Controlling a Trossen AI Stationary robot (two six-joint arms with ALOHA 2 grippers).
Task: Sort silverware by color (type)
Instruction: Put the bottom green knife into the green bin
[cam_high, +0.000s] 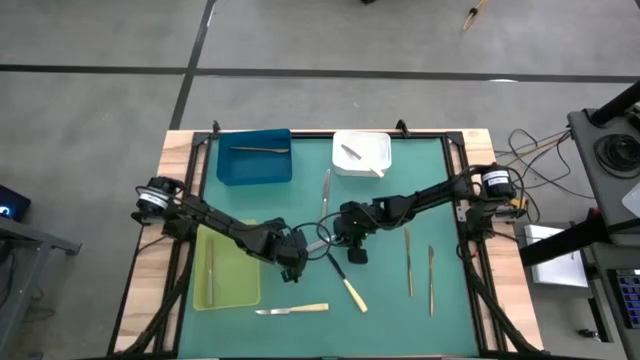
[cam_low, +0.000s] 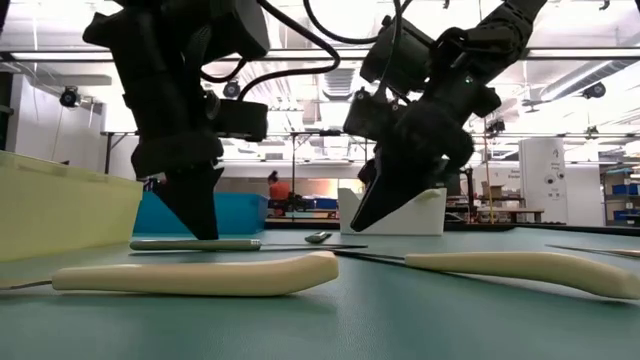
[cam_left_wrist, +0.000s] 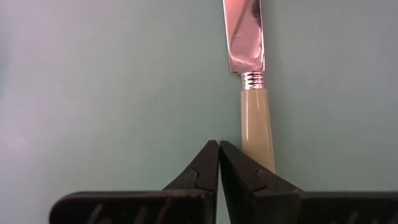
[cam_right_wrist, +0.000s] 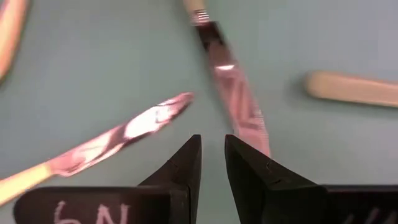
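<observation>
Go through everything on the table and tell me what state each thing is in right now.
left tool: shut, empty, beside a yellow-handled knife
right tool: slightly open, holding nothing, over a knife blade
blue tray: holds one utensil
white tray: holds one utensil
yellow-green tray: holds one utensil

From my right claw (cam_high: 352, 247) at table centre: trays at eleven (cam_high: 254, 160), twelve (cam_high: 372, 158) and eight (cam_high: 232, 268); two utensils (cam_high: 408, 262) at three; knives (cam_high: 349, 285) at six
</observation>
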